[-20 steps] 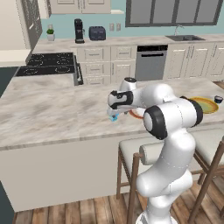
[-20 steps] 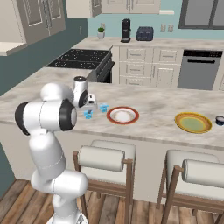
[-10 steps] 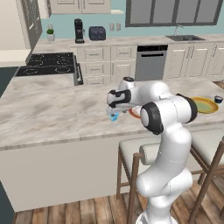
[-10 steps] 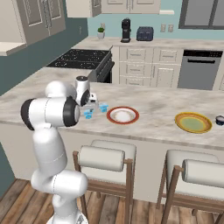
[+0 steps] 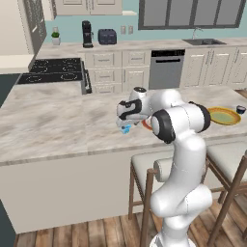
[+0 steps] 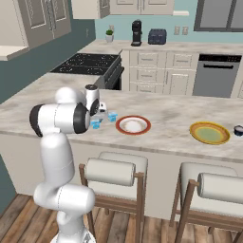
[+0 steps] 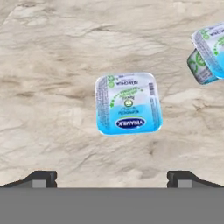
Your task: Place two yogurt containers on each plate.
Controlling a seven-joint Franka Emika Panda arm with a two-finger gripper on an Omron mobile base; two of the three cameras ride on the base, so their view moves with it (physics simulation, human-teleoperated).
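Landmark: white plate with red-orange rim [image 6: 133,125] on the marble tabletop [image 6: 166,111]. Left of that plate, the tool [image 7: 112,177] hangs above a pale blue yogurt container [image 7: 127,103], its two dark fingertips [image 7: 42,178] spread wide with nothing between them; the container lies on the tabletop under the gap, lid up, printed label readable. Right base view: this container [image 6: 96,124] sits left of the white plate, close to the arm's wrist. Second pale blue container [image 6: 112,116] stands between the first one and the white plate, apart from both; in the hand view it is cut by the frame edge [image 7: 211,47]. White plate carries no container. Right of the white plate, well apart: yellow plate with pale greenish centre [image 6: 209,132], also bare. Farther right, just beside the yellow plate: one dark container [image 6: 238,130] on the tabletop.
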